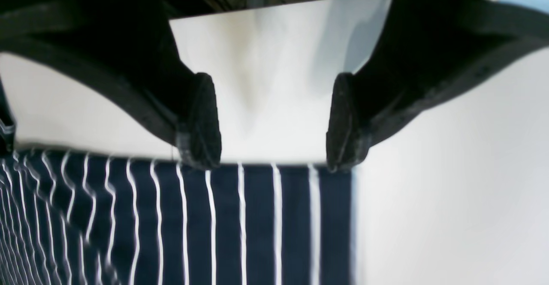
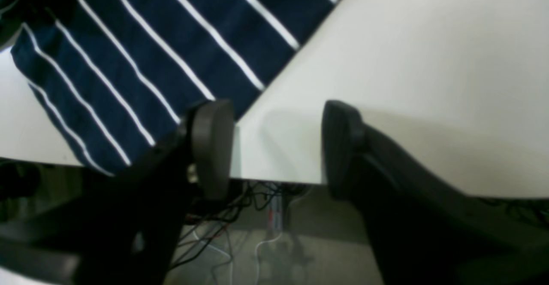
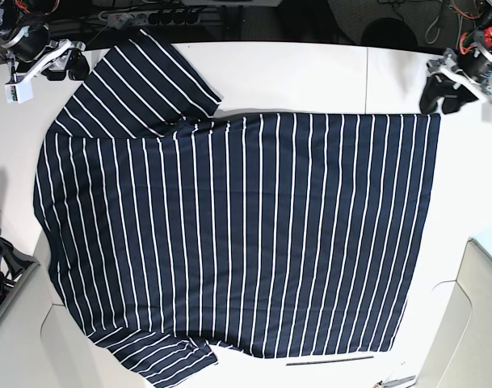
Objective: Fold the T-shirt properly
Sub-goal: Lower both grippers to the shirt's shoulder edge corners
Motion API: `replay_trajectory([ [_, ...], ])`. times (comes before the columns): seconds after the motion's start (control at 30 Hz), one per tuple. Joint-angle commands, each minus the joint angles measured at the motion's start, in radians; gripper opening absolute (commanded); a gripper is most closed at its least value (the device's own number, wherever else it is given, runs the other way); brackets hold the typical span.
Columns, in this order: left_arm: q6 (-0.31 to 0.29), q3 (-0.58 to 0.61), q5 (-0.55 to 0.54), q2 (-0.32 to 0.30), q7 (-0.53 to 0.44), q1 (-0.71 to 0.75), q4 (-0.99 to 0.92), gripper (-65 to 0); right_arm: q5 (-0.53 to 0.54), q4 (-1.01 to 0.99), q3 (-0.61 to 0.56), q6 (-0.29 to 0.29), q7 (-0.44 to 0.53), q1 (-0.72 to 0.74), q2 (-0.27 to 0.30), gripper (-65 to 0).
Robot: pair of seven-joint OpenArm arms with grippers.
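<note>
1. The dark navy short-sleeved T-shirt with thin white stripes (image 3: pixel 237 234) lies spread flat across the white table (image 3: pixel 310 73), its long axis running side to side in the base view, sleeves toward that view's left, hem toward its right

2. The left gripper (image 1: pixel 274 122) hangs at the hem's far corner, jaws spread wide and empty, both black fingertips (image 1: pixel 201 122) right at the cloth's edge, the shirt stretching away toward the camera

3. The right gripper (image 2: pixel 274 147) hovers at the table's edge beside the upper sleeve, jaws likewise apart and holding nothing; one pad sits over the sleeve's shoulder-side edge, the other over bare table

4. Judging from the layout, each arm is nearest its own end: left for the hem corner, right for the sleeve. No fold looks begun, and the first pinch would likely come at these two far-edge points
</note>
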Motion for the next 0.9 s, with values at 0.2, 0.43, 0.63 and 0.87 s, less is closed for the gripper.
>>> replay_trajectory([
  [0.2, 0.019, 0.087, 0.068, -0.018, -0.023, -0.08, -0.071, -23.5, 0.015, 0.011, 0.007, 0.03, 0.011, 0.001, -0.02, -31.8],
  [0.43, 0.023, 0.051, 0.1, -0.053, -0.021, -0.089, -0.071, -23.5, 0.014, 0.011, 0.008, 0.029, 0.011, 0.001, -0.019, -31.8],
  [0.63, 0.026, -0.052, 0.012, -0.098, 0.066, -0.089, -0.071, -23.5, -0.016, 0.011, 0.008, -0.001, 0.018, 0.002, -0.019, -31.6],
  [0.87, 0.026, -0.047, 0.019, -0.108, 0.012, -0.1, -0.114, -22.8, -0.017, 0.01, 0.008, -0.001, 0.03, 0.024, -0.02, -31.4],
])
